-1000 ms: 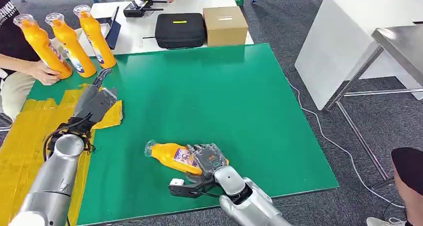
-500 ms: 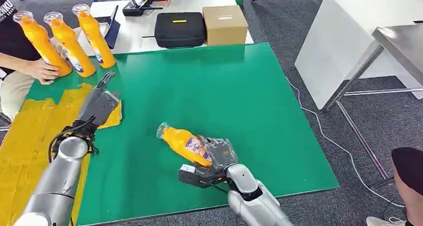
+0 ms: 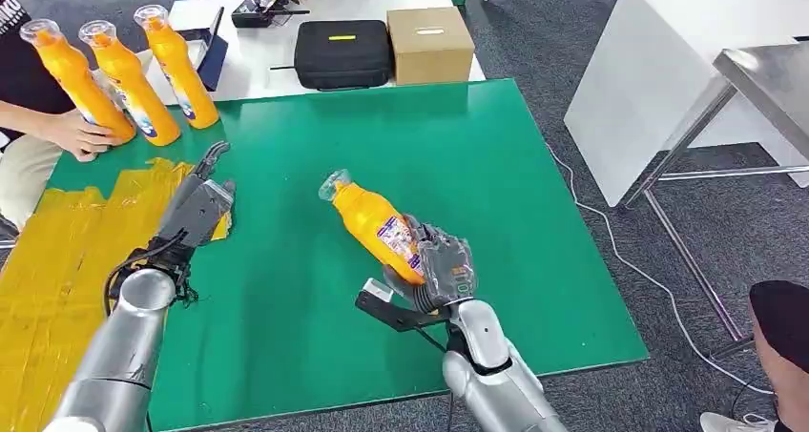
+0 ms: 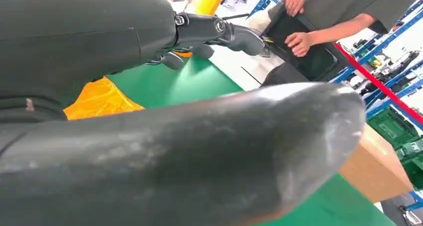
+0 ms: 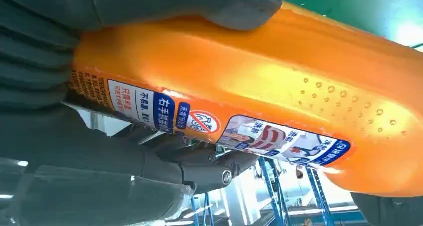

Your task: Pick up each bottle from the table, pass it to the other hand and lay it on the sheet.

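Observation:
My right hand [image 3: 441, 268] grips an orange bottle [image 3: 374, 220] by its lower body and holds it above the green table [image 3: 496, 165], cap tilted up and to the left. Close up, the right wrist view has the labelled orange bottle [image 5: 259, 91] wrapped by the fingers [image 5: 149, 6]. My left hand [image 3: 198, 206] hovers open over the inner edge of the yellow sheet [image 3: 67, 260], fingers [image 4: 224, 34] stretched forward with nothing in them. Three more orange bottles [image 3: 124, 79] stand upright at the table's far left corner.
A person's hand [image 3: 81, 134] rests on the leftmost standing bottle. Behind the green table a white table carries a black case [image 3: 342, 54] and a cardboard box [image 3: 429, 45]. A white block [image 3: 649, 89] and a steel table [image 3: 773, 79] stand to the right.
My right hand has lifted the bottle off the table and carried it up and away from me, tilting it more upright. The left hand has shifted slightly toward the table's centre.

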You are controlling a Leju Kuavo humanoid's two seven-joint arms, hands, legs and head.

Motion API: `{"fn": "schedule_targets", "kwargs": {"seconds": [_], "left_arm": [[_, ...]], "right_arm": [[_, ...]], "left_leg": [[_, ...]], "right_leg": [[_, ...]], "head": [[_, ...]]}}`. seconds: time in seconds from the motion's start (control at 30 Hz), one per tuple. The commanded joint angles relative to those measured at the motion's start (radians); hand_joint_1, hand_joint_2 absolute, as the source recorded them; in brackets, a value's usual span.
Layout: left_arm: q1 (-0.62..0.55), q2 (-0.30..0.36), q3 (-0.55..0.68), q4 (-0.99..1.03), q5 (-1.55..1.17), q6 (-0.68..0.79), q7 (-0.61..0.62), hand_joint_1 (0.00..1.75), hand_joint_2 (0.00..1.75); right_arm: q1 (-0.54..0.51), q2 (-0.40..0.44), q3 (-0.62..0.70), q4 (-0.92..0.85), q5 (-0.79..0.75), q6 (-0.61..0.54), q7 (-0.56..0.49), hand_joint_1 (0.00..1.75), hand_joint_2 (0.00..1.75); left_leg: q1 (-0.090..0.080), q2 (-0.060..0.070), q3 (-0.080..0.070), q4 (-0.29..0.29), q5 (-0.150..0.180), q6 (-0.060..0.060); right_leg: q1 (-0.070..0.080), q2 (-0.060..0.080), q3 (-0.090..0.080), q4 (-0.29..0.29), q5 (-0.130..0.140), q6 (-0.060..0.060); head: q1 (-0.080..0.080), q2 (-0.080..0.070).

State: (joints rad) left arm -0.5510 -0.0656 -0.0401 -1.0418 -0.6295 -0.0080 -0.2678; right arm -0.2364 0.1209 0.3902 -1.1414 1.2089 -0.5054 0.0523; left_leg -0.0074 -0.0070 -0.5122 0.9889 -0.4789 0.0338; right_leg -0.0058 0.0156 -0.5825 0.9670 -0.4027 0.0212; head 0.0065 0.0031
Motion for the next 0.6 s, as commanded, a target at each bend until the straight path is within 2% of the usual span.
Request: {"fn": "schedule_targets", "kwargs": {"seconds": [0.03,0.1,0.13,0.17,0.27,0.43,0.47,0.6], "left_arm": [[-0.020,-0.025,0.014,0.016,0.165,-0.127,-0.031,0.00,0.00],[-0.030,-0.034,0.023,0.037,0.277,-0.204,-0.025,0.00,0.00],[-0.033,-0.037,0.027,0.047,0.309,-0.230,-0.019,0.00,0.00],[-0.037,-0.040,0.033,0.067,0.366,-0.270,-0.012,0.00,0.00],[-0.038,-0.056,0.011,0.086,0.416,-0.321,-0.024,0.00,0.00],[-0.031,-0.067,-0.029,0.077,0.413,-0.327,-0.028,0.00,0.00],[-0.028,-0.069,-0.041,0.074,0.414,-0.326,-0.029,0.00,1.75],[-0.008,-0.089,-0.089,0.059,0.404,-0.324,-0.033,0.00,1.75]], "right_arm": [[-0.038,0.033,-0.129,-0.003,-0.022,-0.193,-0.072,1.75,1.75],[-0.033,0.088,-0.241,-0.033,0.011,-0.193,-0.166,1.75,1.75],[-0.036,0.097,-0.256,-0.031,0.018,-0.193,-0.180,1.75,1.75],[-0.041,0.121,-0.287,-0.034,0.003,-0.193,-0.237,1.75,1.75],[-0.043,0.160,-0.319,-0.036,0.017,-0.193,-0.283,1.75,1.75],[-0.043,0.175,-0.333,-0.030,0.021,-0.193,-0.302,1.75,1.75],[-0.042,0.182,-0.342,-0.034,0.028,-0.193,-0.309,1.75,1.75],[-0.045,0.193,-0.354,-0.029,0.032,-0.193,-0.319,1.75,1.75]], "left_leg": [[0.001,0.000,0.001,0.000,-0.001,-0.002],[0.001,-0.001,0.000,0.001,-0.001,-0.002],[0.000,-0.001,-0.001,0.001,0.000,-0.002],[0.000,-0.001,0.000,0.001,-0.001,-0.003],[0.000,0.000,-0.001,0.000,0.000,-0.002],[0.000,-0.001,0.000,0.000,0.000,-0.002],[0.001,-0.001,0.000,0.000,0.000,-0.003],[0.000,-0.002,0.000,0.000,0.000,-0.001]], "right_leg": [[0.001,-0.002,0.001,0.000,-0.001,0.000],[0.001,-0.002,0.000,0.000,-0.001,0.000],[0.000,-0.002,0.000,0.000,-0.001,0.000],[0.001,-0.003,0.000,0.001,-0.001,0.000],[0.001,-0.001,0.000,0.000,0.000,-0.001],[0.000,-0.002,0.000,0.000,0.000,0.000],[0.001,-0.003,0.001,-0.001,-0.001,0.000],[0.000,-0.003,0.000,0.000,-0.001,0.000]], "head": [[0.000,0.000],[0.000,0.000],[0.000,0.000],[0.000,0.000],[0.000,0.000],[0.000,0.000],[0.000,0.000],[0.000,0.000]]}}
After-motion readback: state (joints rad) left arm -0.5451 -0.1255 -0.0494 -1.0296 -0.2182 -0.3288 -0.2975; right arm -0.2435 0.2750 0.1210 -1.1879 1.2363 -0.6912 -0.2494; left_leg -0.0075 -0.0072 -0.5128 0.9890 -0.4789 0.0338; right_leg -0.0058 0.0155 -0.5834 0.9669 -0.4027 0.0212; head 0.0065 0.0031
